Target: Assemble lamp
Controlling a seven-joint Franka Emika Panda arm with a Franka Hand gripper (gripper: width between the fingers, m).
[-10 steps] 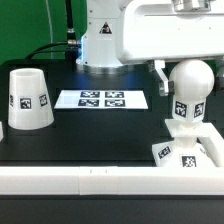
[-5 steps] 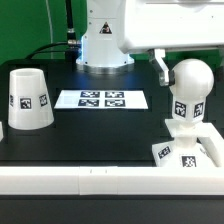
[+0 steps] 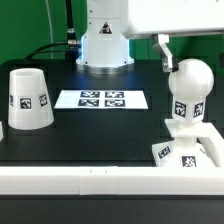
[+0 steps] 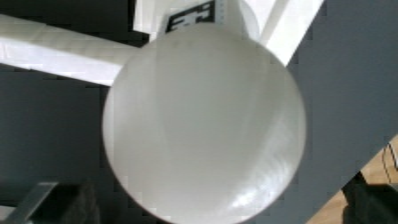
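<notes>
The white rounded bulb [image 3: 189,92] stands upright on the flat square base [image 3: 192,150] at the exterior view's right. It fills the wrist view [image 4: 205,110]. The large cone shade [image 3: 28,100] stands alone at the exterior view's left. My gripper [image 3: 178,50] is open around the bulb's top; one dark finger [image 3: 164,55] hangs beside the bulb's upper edge without gripping it. In the wrist view the two fingertips [image 4: 39,200] show far apart on either side of the bulb, and the gripper [image 4: 205,208] holds nothing.
The marker board [image 3: 101,99] lies flat on the black table between the shade and the bulb. A white rail [image 3: 80,178] runs along the table's front edge. The robot's white base [image 3: 105,40] stands at the back.
The gripper has risen from around the bulb's upper part to around its top and shifted slightly to the exterior view's right. The bulb, base and shade have not moved.
</notes>
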